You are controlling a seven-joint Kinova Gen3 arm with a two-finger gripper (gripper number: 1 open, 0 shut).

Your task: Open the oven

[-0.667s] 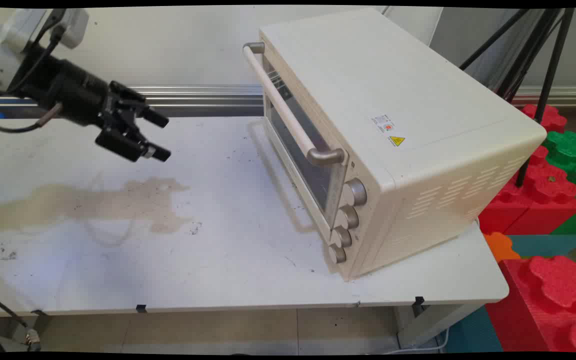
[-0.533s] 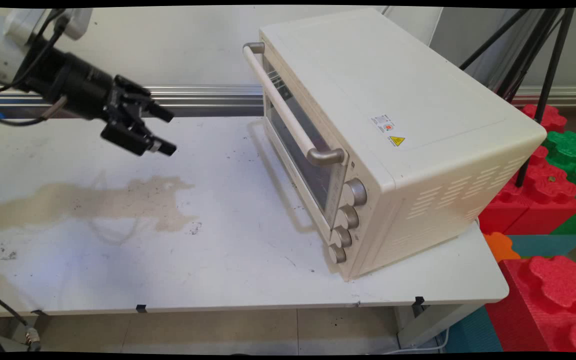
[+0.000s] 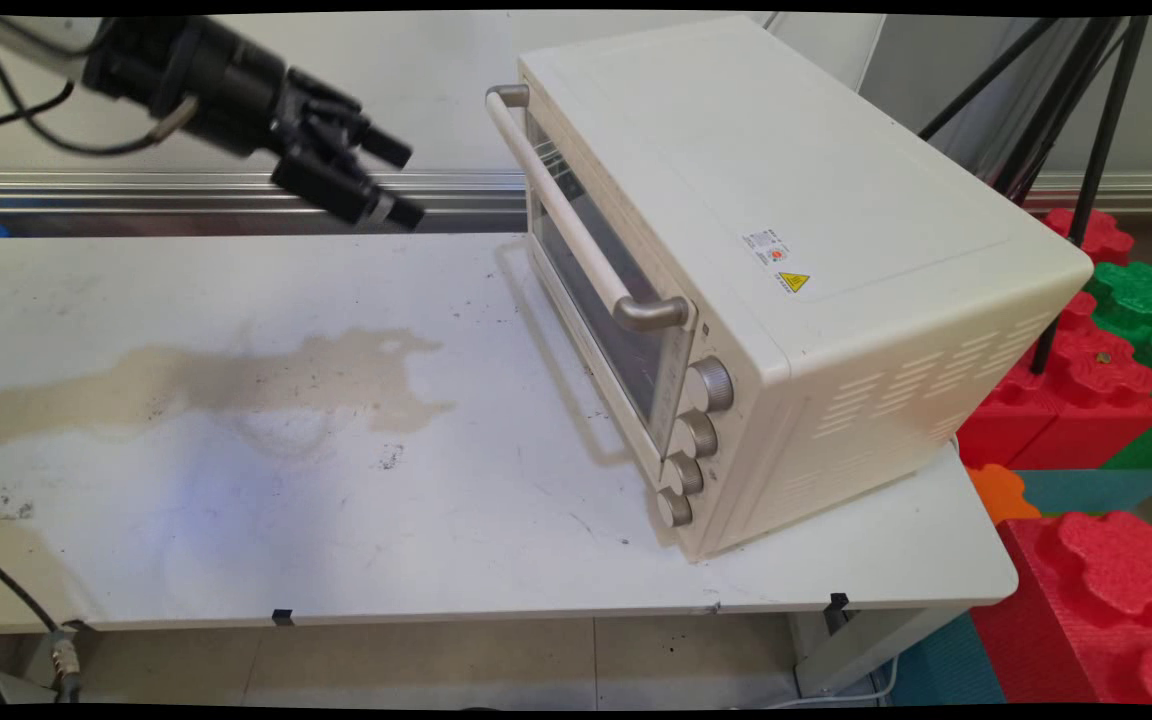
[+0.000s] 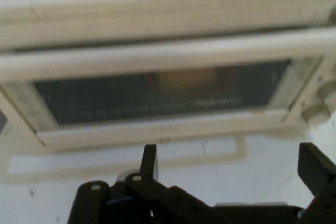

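Observation:
A cream toaster oven (image 3: 736, 200) stands on the right of the white table (image 3: 436, 520) with its door closed. A long pale handle (image 3: 561, 205) crosses the glass door, and several metal knobs (image 3: 696, 435) run down its near end. My gripper (image 3: 403, 183) hangs in the air left of the handle's far end, open and holding nothing, pointing at the door. In the hand view the oven door (image 4: 157, 95) fills the picture, the handle (image 4: 168, 53) runs across it, and my gripper (image 4: 231, 163) shows spread fingers (image 4: 149, 161). Something reddish and yellow shows dimly behind the glass.
My arm's brownish shadow falls over the table's left half. A metal rail (image 3: 186, 185) runs along the back edge. Red and green foam blocks (image 3: 1096, 370) are stacked off the table's right side, with black tripod legs (image 3: 1086, 120) behind the oven.
My gripper has risen and moved right, toward the oven door's handle. Its fingers have stayed open. The oven has not moved.

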